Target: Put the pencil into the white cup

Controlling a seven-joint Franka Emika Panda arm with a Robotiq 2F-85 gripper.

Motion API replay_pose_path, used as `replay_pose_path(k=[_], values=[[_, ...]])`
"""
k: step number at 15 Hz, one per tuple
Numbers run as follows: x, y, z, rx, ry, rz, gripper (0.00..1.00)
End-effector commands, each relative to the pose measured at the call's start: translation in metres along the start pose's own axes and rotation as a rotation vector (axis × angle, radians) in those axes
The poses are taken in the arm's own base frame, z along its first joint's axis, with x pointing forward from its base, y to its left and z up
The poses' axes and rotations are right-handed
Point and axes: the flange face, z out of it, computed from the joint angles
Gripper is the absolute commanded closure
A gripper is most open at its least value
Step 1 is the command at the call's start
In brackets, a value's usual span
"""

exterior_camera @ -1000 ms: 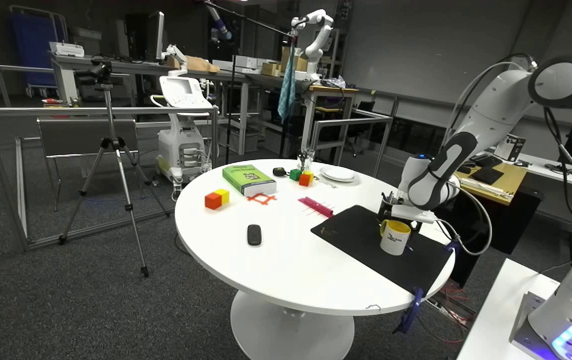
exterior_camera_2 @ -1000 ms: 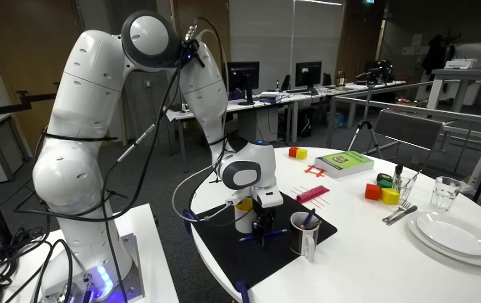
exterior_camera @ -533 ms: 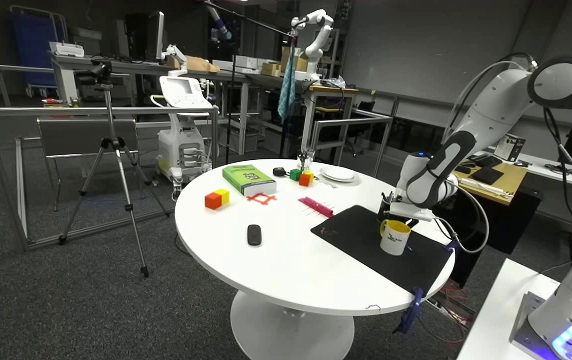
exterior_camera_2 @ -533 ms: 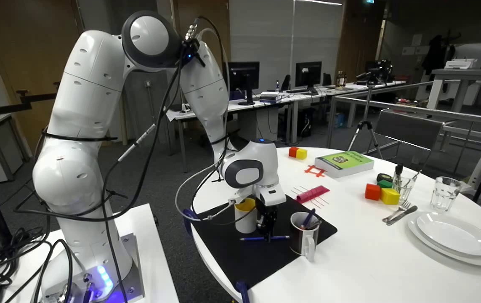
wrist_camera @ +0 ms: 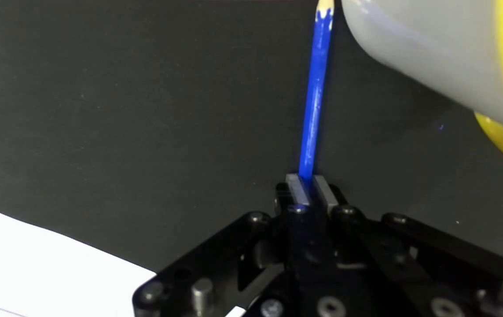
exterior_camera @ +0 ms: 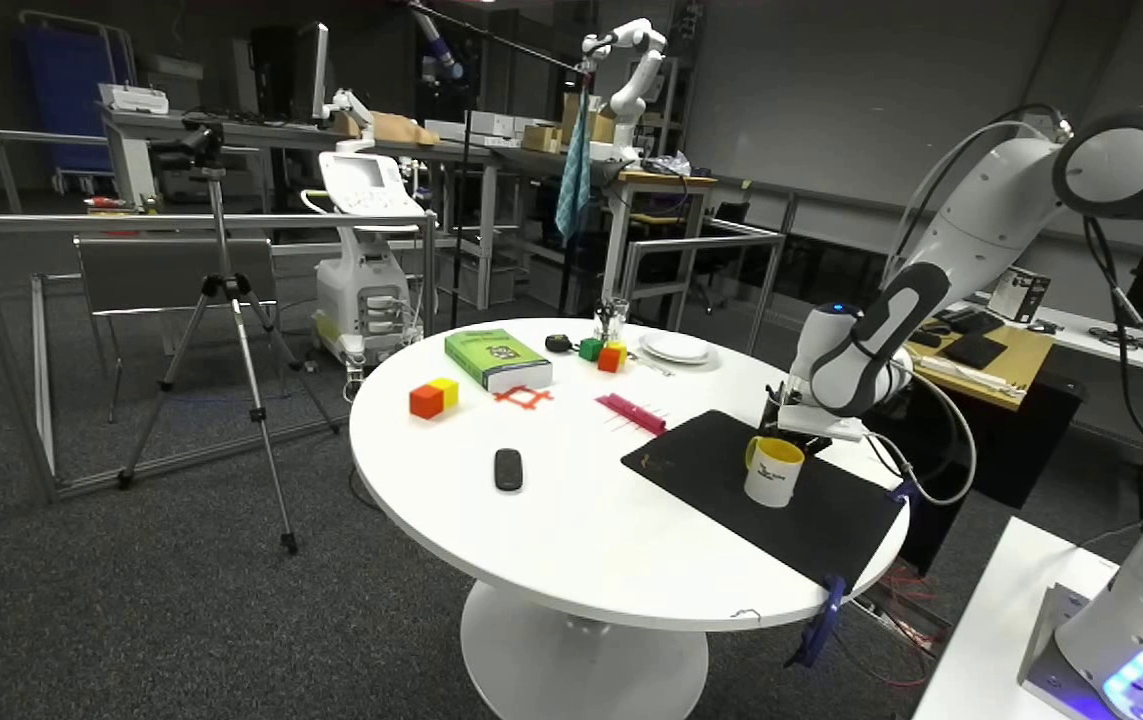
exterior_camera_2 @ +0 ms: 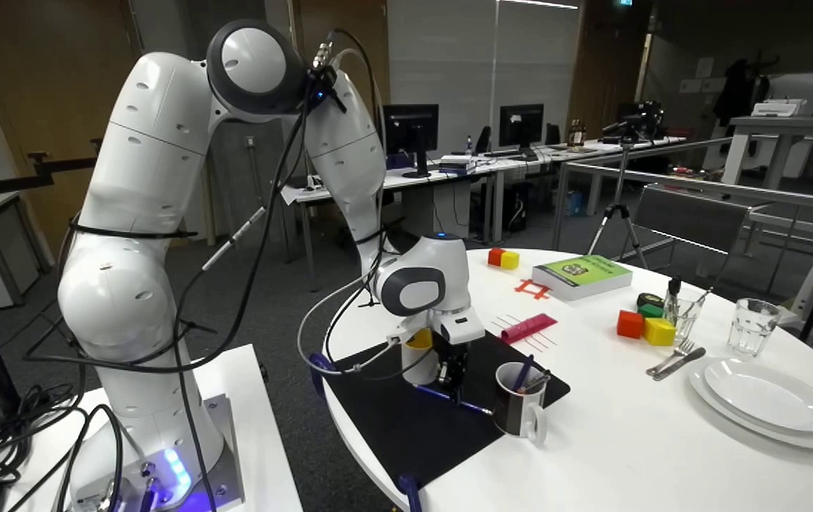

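In the wrist view the pencil (wrist_camera: 314, 92), blue with a bare wood tip, runs up from between the grey pads of my gripper (wrist_camera: 308, 190), which is shut on it. Its tip end lies beside the base of the white cup (wrist_camera: 427, 53), whose rim and inside are yellow. That white cup (exterior_camera: 771, 484) stands upright on the black mat. In an exterior view the gripper (exterior_camera_2: 456, 402) is low over the mat, between the white cup (exterior_camera_2: 419, 368) and a dark mug; the pencil (exterior_camera_2: 476, 408) spans from cup to mug. I cannot tell whether the pencil touches the mat.
A dark-sided mug (exterior_camera_2: 509, 416) with pens stands close beside the gripper. The black mat (exterior_camera_2: 406, 441) is clamped at the table edge by a blue clamp (exterior_camera_2: 410, 491). Farther off are a green book (exterior_camera_2: 580, 274), plates (exterior_camera_2: 772, 395), a glass (exterior_camera_2: 752, 327) and coloured cubes (exterior_camera_2: 629, 324).
My gripper has moved slightly sideways and its jaws have come together on the pencil. The pencil has swung at an angle. The white cup and the dark mug have both shifted slightly.
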Motion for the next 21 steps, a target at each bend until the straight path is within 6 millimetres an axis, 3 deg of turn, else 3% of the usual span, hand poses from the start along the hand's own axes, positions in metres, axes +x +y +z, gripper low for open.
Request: replay_pose_path(k=[1,13,21], values=[[0.001,0.002,0.003,-0.014,0.048,-0.072,0.98],[-0.006,0.005,-0.026,-0.081,0.149,-0.212,0.98],[-0.018,0.002,-0.057,-0.191,0.28,-0.256,0.98]])
